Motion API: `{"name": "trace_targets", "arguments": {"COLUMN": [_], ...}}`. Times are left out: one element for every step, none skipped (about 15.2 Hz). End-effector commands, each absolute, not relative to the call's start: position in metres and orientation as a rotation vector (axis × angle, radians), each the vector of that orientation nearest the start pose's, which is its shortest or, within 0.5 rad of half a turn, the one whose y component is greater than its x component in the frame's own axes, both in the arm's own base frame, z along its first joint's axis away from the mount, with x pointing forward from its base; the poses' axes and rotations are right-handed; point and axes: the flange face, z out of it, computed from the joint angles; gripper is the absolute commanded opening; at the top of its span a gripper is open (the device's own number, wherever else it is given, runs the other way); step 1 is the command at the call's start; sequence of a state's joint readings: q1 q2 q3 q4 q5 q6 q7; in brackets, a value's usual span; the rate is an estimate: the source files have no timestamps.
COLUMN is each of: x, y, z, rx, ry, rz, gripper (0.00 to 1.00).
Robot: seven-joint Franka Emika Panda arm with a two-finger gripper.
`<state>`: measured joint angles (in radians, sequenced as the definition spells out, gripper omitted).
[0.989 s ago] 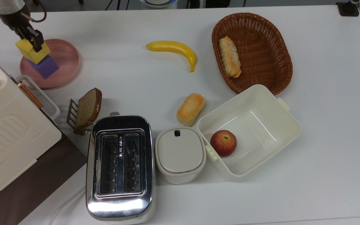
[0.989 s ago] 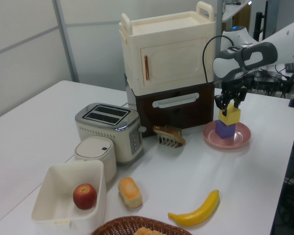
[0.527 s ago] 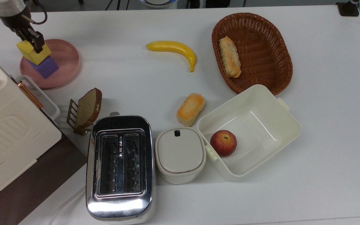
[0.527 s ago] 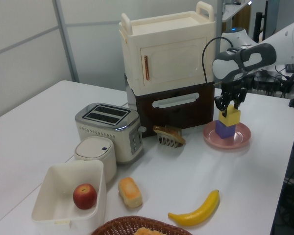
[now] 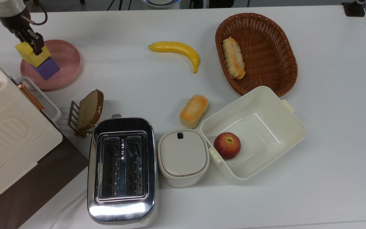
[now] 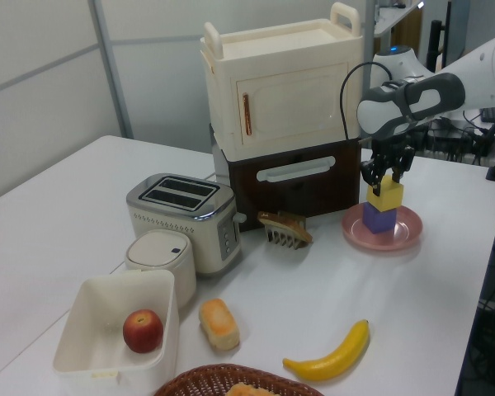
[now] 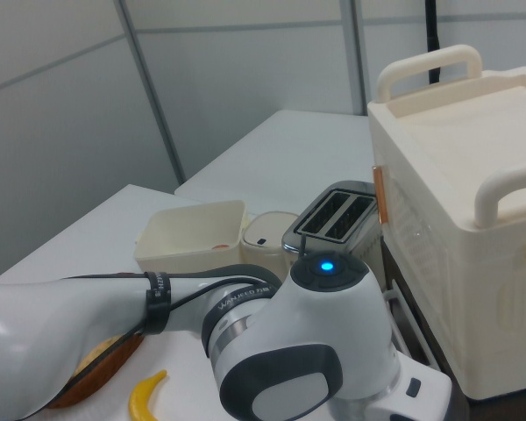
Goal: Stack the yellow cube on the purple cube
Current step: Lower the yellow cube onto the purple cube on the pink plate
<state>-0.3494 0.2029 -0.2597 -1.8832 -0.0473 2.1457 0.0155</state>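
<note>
The yellow cube (image 5: 24, 51) (image 6: 387, 198) sits on top of the purple cube (image 5: 48, 67) (image 6: 379, 219), turned slightly against it. The purple cube stands on a round pink plate (image 5: 69, 63) (image 6: 408, 236) at the top view's far left. My gripper (image 5: 33, 47) (image 6: 384, 180) comes straight down onto the stack. It is shut on the yellow cube, one black finger (image 5: 37, 44) lying across the cube's face and the other hidden behind the cube.
A cream cabinet (image 5: 5, 136) (image 6: 280, 91) stands close beside the plate. A bread slice in a rack (image 5: 87, 111), a toaster (image 5: 122, 168), a lidded pot (image 5: 183, 156), a bread roll (image 5: 194, 110), a banana (image 5: 176, 49), a basket (image 5: 265, 63) and a tub (image 5: 284, 133) holding an apple (image 5: 227, 145) lie on the table.
In the top view the gripper and the yellow cube have hardly moved. The left view looks almost unchanged.
</note>
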Motion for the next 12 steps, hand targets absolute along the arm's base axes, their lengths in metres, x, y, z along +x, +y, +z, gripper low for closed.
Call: {"name": "trace_targets", "arguments": {"x": [0.510, 0.511, 0.511, 0.513, 0.514, 0.515, 0.515, 0.515, 0.515, 0.514, 0.512, 0.510], "y": [-0.346, -0.345, -0.344, -0.341, -0.340, -0.340, -0.340, -0.339, -0.337, -0.336, -0.334, -0.331], "z": [0.405, 0.404, 0.404, 0.404, 0.403, 0.405, 0.405, 0.407, 0.411, 0.415, 0.426, 0.436], "rx": [-3.114, -3.113, -3.113, -3.115, -3.118, -3.118, -3.118, -3.117, -3.115, -3.114, -3.111, -3.111], "ry": [0.937, 0.937, 0.937, 0.928, 0.919, 0.919, 0.920, 0.920, 0.920, 0.923, 0.926, 0.921], "rz": [-0.077, -0.075, -0.075, -0.076, -0.073, -0.078, -0.073, -0.073, -0.079, -0.089, -0.102, -0.102], "gripper": [0.48, 0.86, 1.00, 1.00, 1.00, 1.00, 1.00, 1.00, 1.00, 1.00, 1.00, 1.00]}}
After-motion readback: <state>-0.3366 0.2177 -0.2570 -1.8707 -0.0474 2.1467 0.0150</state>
